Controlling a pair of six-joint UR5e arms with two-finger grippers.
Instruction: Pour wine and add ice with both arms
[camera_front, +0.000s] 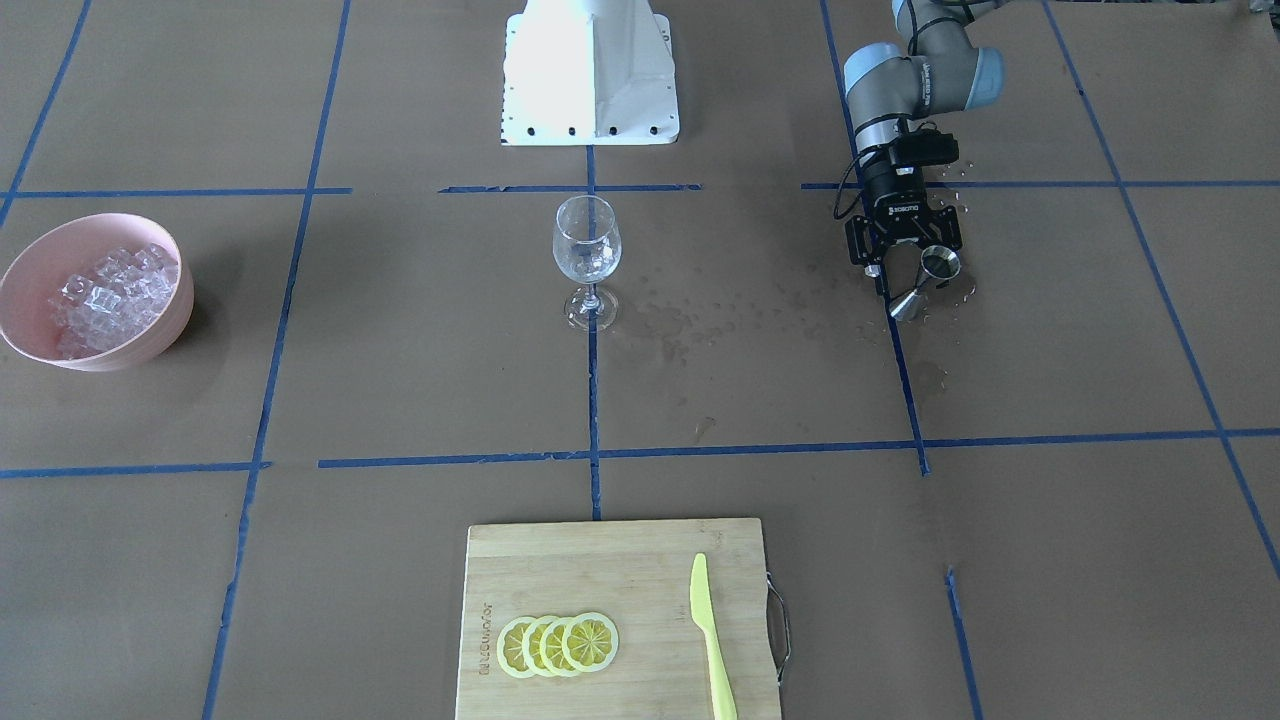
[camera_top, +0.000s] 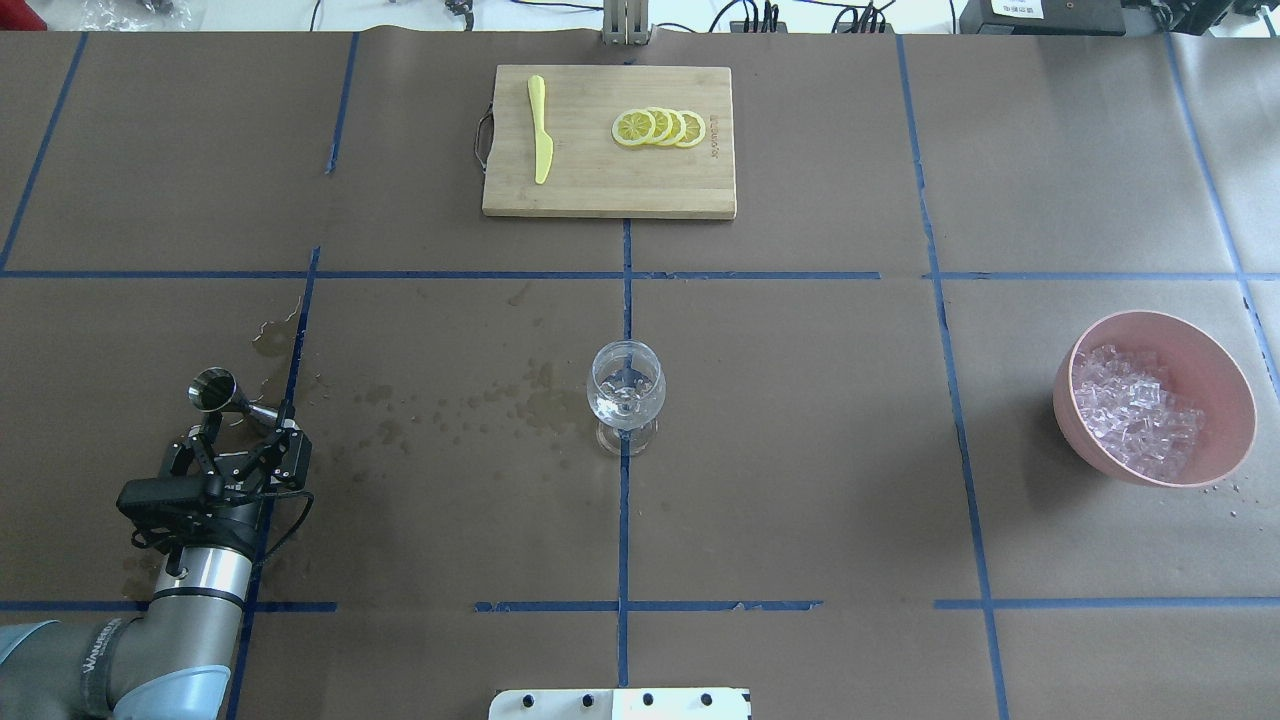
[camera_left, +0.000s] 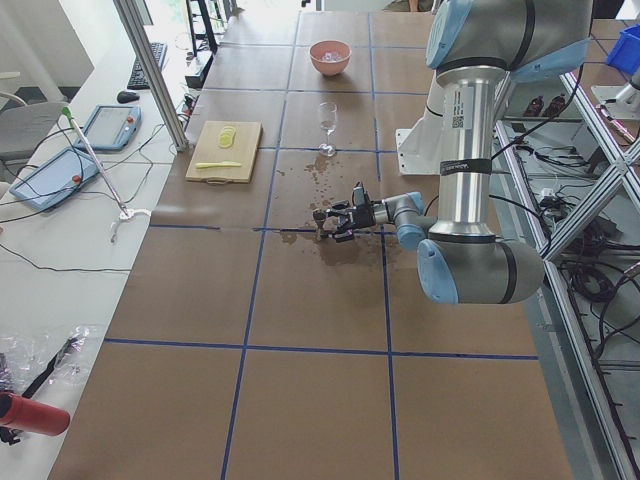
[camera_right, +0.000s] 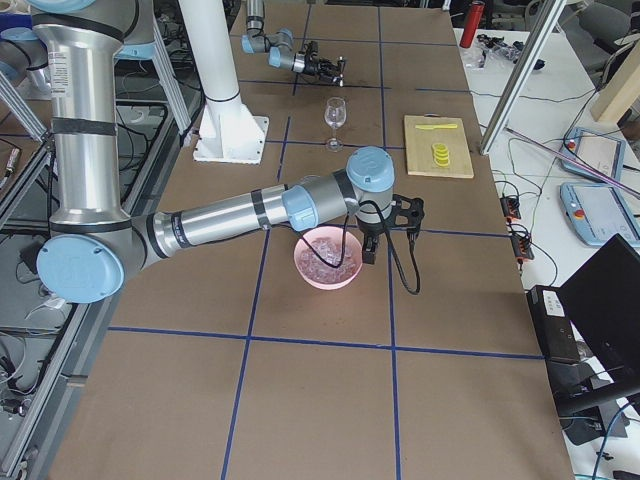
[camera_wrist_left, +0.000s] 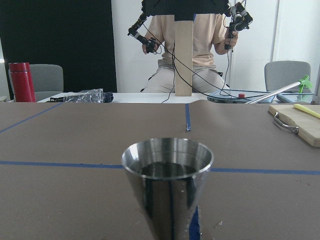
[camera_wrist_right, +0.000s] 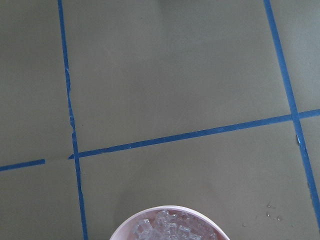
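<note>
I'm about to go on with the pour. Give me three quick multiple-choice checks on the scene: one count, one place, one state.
1. How many lemon slices lie on the cutting board?
A) two B) three C) four
2. Where does the wine glass stand?
A) on the board B) on the table, between the steel measuring cup and the bowl C) in the bowl
3. How is the glass standing?
A) upright B) on its side C) upside down

Answers: 1 C, four overlapping slices show. 2 B, the overhead view has it mid-table between the two. 3 A, its foot is on the table and its rim is up.
</note>
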